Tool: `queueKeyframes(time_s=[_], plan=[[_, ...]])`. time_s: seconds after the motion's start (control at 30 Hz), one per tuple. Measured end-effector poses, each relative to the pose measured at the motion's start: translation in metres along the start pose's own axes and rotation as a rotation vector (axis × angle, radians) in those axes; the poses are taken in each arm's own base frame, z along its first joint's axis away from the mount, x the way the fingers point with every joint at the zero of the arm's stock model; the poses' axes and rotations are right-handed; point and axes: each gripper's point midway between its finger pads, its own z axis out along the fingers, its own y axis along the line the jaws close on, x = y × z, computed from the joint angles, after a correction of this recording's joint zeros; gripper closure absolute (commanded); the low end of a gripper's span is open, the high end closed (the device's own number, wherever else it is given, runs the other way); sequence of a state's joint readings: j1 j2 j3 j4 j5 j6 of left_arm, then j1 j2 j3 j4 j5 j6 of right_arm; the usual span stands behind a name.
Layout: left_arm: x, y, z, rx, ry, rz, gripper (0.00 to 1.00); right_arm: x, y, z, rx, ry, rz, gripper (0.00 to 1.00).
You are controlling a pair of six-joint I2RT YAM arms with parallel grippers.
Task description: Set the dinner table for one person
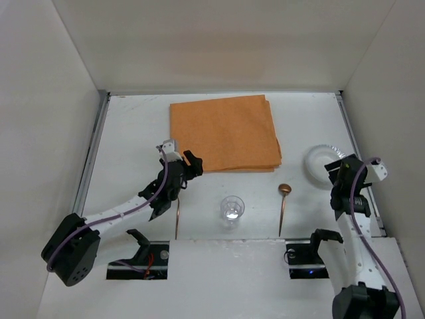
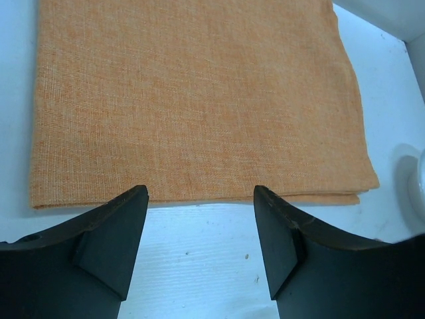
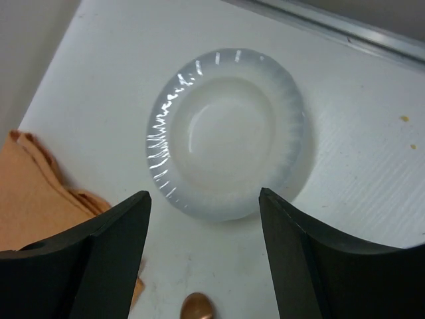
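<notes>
Our left fingers [image 2: 99, 246] stand spread and empty just short of the near edge of the orange cloth [image 2: 192, 100], likely to pull it into place. Our right fingers [image 3: 99, 256], equally released, frame the white dish [image 3: 229, 133] ahead. The counter [image 2: 199, 259] lies beneath both.

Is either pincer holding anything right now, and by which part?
Nothing is held. The left pincer stands open just short of the orange cloth, and the right pincer stands open by the glass dish.
</notes>
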State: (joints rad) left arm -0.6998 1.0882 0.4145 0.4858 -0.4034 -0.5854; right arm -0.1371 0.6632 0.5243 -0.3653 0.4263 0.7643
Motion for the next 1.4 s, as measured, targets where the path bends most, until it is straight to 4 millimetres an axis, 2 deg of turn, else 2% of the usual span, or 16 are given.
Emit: queueKeyframes(time_s=[0.2,0.4,0.57,0.8,0.97,1.23,1.4], plan=[[0.002,0.001,0.001,0.005,-0.004,-0.002,0.36,0.028,-0.035,0.027,0.102,0.092,0.158,0.28],[0.005,0.0,0.005,0.01,-0.002,-0.003,0.36,0.03,-0.056,0.042,0.165,0.091,0.293,0.29],[0.012,0.002,0.007,0.006,0.017,0.004,0.36,0.04,-0.057,0.058,0.181,0.134,0.355,0.3],[0.009,0.002,0.008,0.009,0.012,-0.005,0.36,0.069,-0.058,0.078,0.189,0.226,0.424,0.33],[0.009,0.002,0.009,0.009,0.01,-0.01,0.36,0.073,-0.052,0.09,0.154,0.242,0.478,0.45],[0.008,0.004,0.01,0.005,0.008,-0.012,0.36,0.078,-0.056,0.088,0.122,0.213,0.574,0.77],[0.007,0.006,0.01,-0.002,0.005,-0.014,0.36,0.061,-0.044,0.087,0.056,0.165,0.583,0.92]])
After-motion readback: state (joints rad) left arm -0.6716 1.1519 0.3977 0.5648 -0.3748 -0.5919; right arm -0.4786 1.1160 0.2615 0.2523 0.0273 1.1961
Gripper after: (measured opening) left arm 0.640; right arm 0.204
